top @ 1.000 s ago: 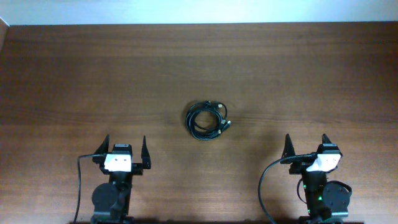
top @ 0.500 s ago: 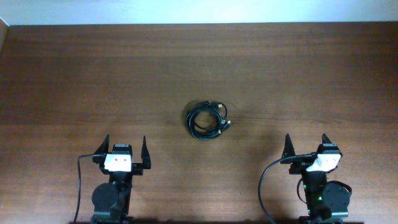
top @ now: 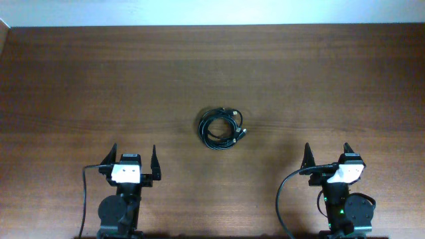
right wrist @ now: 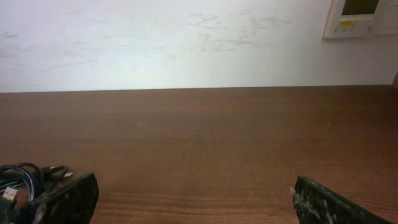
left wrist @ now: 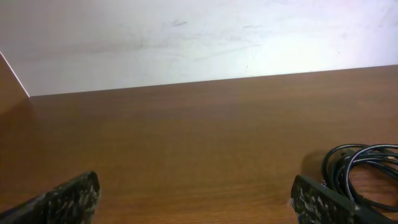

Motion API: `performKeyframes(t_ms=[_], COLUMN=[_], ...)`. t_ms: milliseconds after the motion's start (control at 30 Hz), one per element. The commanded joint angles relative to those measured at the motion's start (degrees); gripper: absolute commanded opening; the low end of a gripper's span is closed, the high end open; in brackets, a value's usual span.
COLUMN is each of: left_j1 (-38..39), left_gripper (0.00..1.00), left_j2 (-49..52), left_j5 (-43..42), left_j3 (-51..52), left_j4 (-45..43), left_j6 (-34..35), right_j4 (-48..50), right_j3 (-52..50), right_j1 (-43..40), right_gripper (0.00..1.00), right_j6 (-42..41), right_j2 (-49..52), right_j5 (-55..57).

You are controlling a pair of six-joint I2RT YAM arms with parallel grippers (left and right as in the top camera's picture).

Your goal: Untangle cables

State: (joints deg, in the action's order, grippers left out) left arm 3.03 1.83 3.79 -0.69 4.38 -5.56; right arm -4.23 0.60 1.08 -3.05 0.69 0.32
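The cables [top: 222,129] were sitting in one tight little coil pretty much in the middle of the bench [top: 80,79], a touch closer to the near edge than the far one. It was a bundle of thin black loops stacked on each other, with a couple of small plug ends poking out on its right side. Nothing was touching it.

Both arms were parked down by the near edge. The left gripper [top: 133,151] was toward the near-left corner and the right gripper [top: 327,147] toward the near-right corner, both well apart from the coil. Each claw was spread wide with nothing between the fingers. A thick black wire [top: 85,192] curved along the left arm, and another one [top: 282,192] looped beside the right arm.

From the left wrist cam, the coil peeked in low on the right, just past the right-hand finger [left wrist: 317,199]. From the right wrist cam it showed low on the left, partly hidden behind the left-hand finger [right wrist: 68,199]. Past the far edge there was a plain white wall [left wrist: 186,37], with a small white panel [right wrist: 364,17] mounted on it over toward the far-right corner.
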Motion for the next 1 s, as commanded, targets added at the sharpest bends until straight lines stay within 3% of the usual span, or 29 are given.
performKeyframes(t_ms=[0, 133, 200, 300, 333, 433, 500, 633, 700, 800, 867, 900, 967], left_j1=[-0.2, -0.2, -0.2, -0.2, -0.2, -0.2, -0.2, -0.2, -0.2, -0.2, -0.2, -0.2, -0.2], left_gripper=[0.99, 0.99, 0.99, 0.99, 0.99, 0.99, 0.99, 0.99, 0.99, 0.99, 0.99, 0.99, 0.99], left_j2=[-0.3, -0.3, -0.3, -0.3, -0.3, -0.3, 0.5, 10.6, 17.2, 25.7, 26.4, 26.3, 26.3], left_j5=[1.1, 1.7, -6.6, -15.5, -18.9, -19.3, -20.7, -28.8, -32.6, -40.5, -45.7, -53.0, -56.1], left_j3=[0.2, 0.2, 0.2, 0.0, -1.6, -6.8, -13.0, -28.3, -37.3, -50.9, -53.0, -52.9, -52.9], left_j4=[-0.1, -1.2, -4.1, -13.2, -17.2, -24.1, -19.1, -6.6, -3.3, -3.2, -3.4, -1.9, 2.8], left_j6=[-1.3, -1.6, -0.4, 0.2, 2.5, 14.0, 19.9, 20.3, 21.0, 21.2, 21.2, 21.2, 21.2], right_j4=[-0.3, 0.5, 2.1, 17.2, 17.5, 0.4, -14.3, -37.3, -45.8, -47.7, -49.9, -51.6, -52.2], right_j3=[-0.3, -0.3, -0.3, 1.9, 6.9, 21.7, 34.3, 56.2, 64.1, 68.3, 68.3, 68.2, 67.8], right_j1=[-0.4, -0.4, -0.4, -0.4, -0.4, -0.4, -0.4, -0.4, -0.4, -0.4, -0.4, -0.4, -0.4], right_gripper=[0.99, 0.99, 0.99, 0.99, 0.99, 0.99, 0.99, 0.99, 0.99, 0.99, 0.99, 0.99, 0.99], right_j6=[-0.4, -1.0, -1.1, -0.4, -0.4, 1.9, 2.8, -1.2, -3.5, -3.5, -3.5, -3.5, -3.5], right_j2=[-0.5, -0.5, -0.5, -0.5, -0.4, 1.7, 6.8, 19.6, 24.0, 26.7, 26.7, 26.7, 26.7], right_j5=[-0.7, -1.5, -7.1, -24.9, -26.1, -26.0, -21.5, -21.1, -26.5, -41.4, -49.1, -51.0, -50.8])
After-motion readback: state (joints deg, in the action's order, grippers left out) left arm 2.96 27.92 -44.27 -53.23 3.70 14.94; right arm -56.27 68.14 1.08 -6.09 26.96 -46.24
